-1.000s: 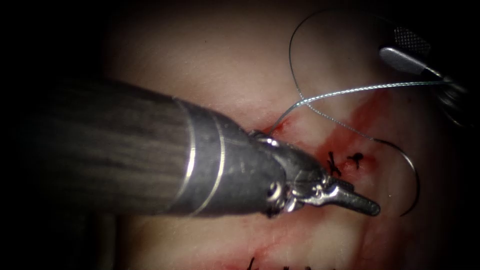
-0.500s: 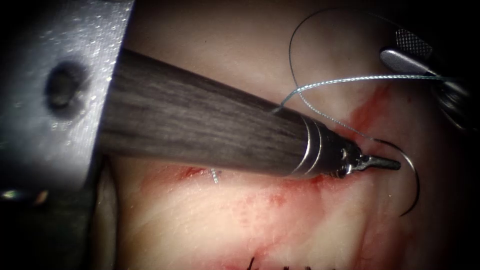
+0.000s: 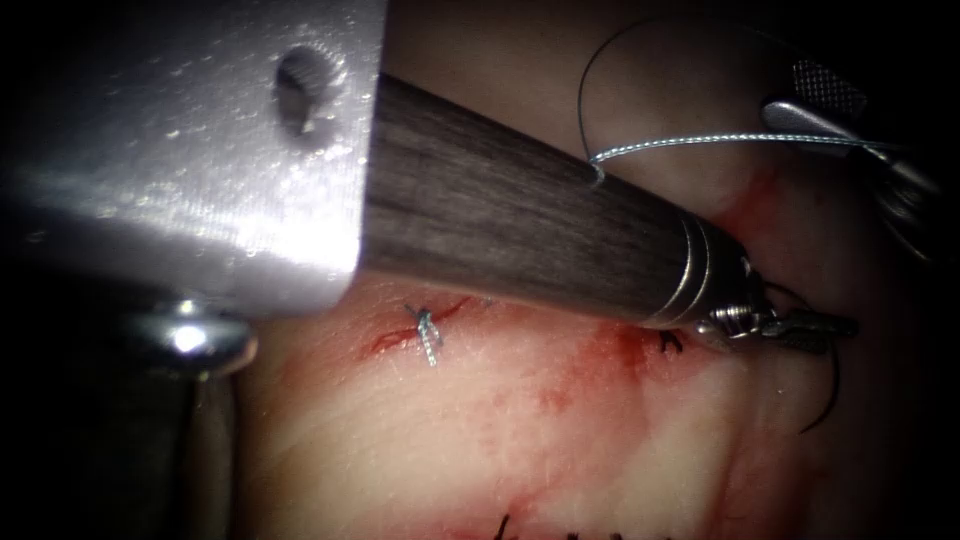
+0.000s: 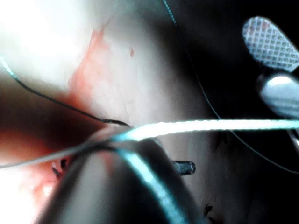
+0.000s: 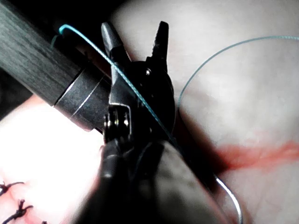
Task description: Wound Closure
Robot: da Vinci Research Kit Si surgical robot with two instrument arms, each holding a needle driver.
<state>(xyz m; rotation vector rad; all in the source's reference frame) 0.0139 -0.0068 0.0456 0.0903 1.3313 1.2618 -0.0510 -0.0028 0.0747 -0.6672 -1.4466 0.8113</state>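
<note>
Illumination: one bright pool of light covers the centre and lower centre of the endoscope frame. Brightness falls off toward every edge. The dark surround takes up the left edge, the lower left corner and the upper right corner of the frame. No surface detail can be made out in it, so it cannot be identified as wall, floor or furniture. Both wrist views show the same hard contrast: strongly lit areas directly beside deep shadow.
</note>
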